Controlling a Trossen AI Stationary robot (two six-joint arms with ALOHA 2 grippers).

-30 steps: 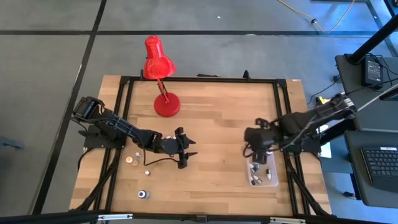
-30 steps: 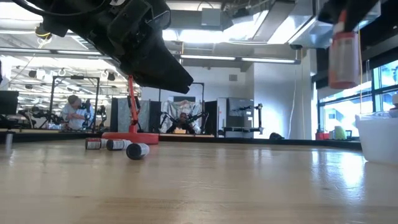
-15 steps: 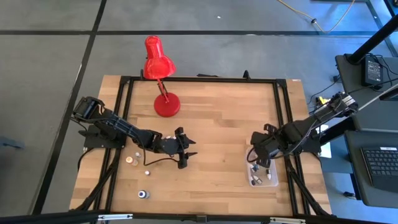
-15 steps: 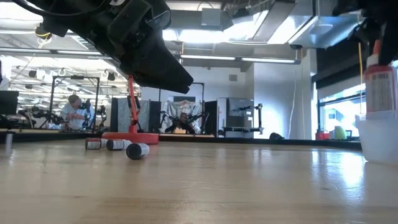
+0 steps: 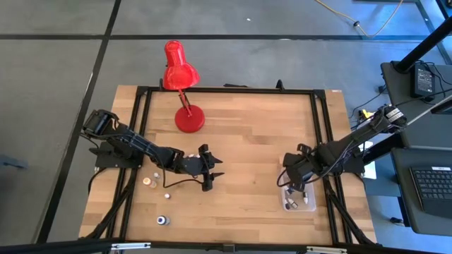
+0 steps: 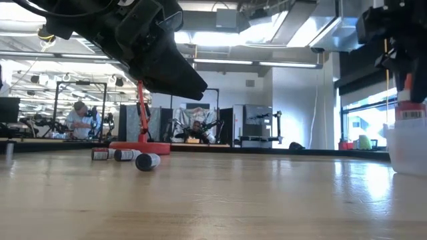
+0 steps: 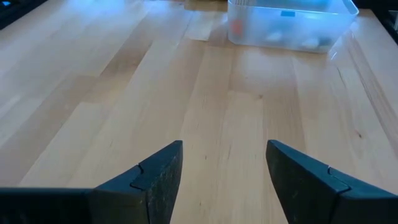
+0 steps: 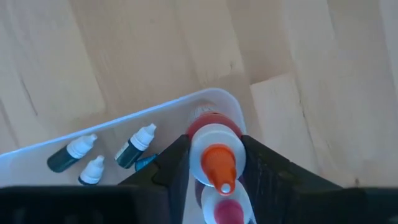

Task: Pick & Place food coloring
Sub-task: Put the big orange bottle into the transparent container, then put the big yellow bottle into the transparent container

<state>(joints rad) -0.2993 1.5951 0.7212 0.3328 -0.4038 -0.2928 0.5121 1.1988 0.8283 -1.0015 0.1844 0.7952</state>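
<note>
A: Left to right, quick; left gripper hangs over bare wood well left of the clear tub, same spot as a second ago; fingers apart, nothing between them; three loose bottles lie further left of it, a fourth nearer the front edge.

B: And what changed?

A: The right arm; a second ago it held its bottle high and short of the tub, now the right gripper is down over the tub's far end; in the low view the bottle has sunk to the tub rim; jaws clamped on the red bottle, maybe just starting to ease, hard to say.

B: So for the task?

A: Carry done, release pending, I'd judge; at least four bottles already lie inside the tub.

B: Orientation?

A: Long axis upright; orange tip up toward the wrist camera, base down into the tub.
</note>
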